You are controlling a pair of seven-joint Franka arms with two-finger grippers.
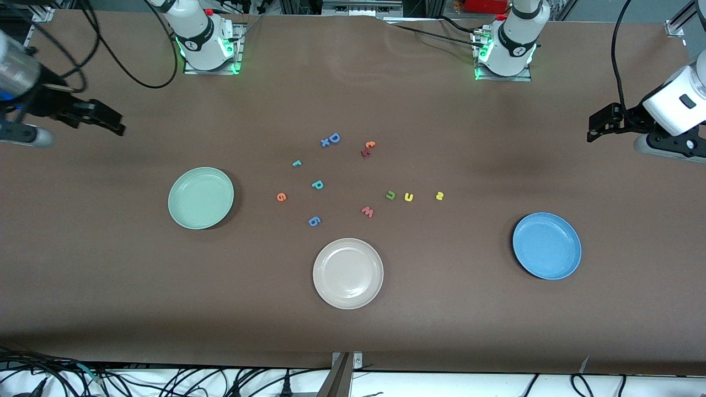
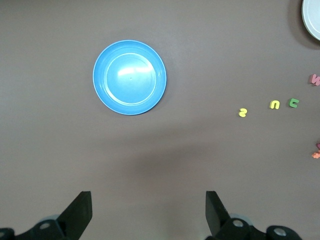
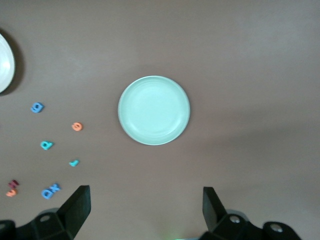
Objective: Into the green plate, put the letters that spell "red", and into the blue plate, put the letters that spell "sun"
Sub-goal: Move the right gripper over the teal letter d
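A: Your left gripper (image 2: 148, 212), jaws spread and empty, hangs high. Where's the tiny yellow foam s (image 1: 439, 196)?

B: Ahead of those jaws, beside the round sky-blue plastic plate (image 1: 546, 245). Right gripper (image 3: 145, 210), also spread, is moving.

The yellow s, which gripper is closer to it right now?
Left. The left gripper hangs open at the blue plate's end, where the yellow s lies; the right gripper is open past the green plate.

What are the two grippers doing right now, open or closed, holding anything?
Left gripper: open, holding nothing, up over bare table.
Right gripper: open, holding nothing, up over bare table.
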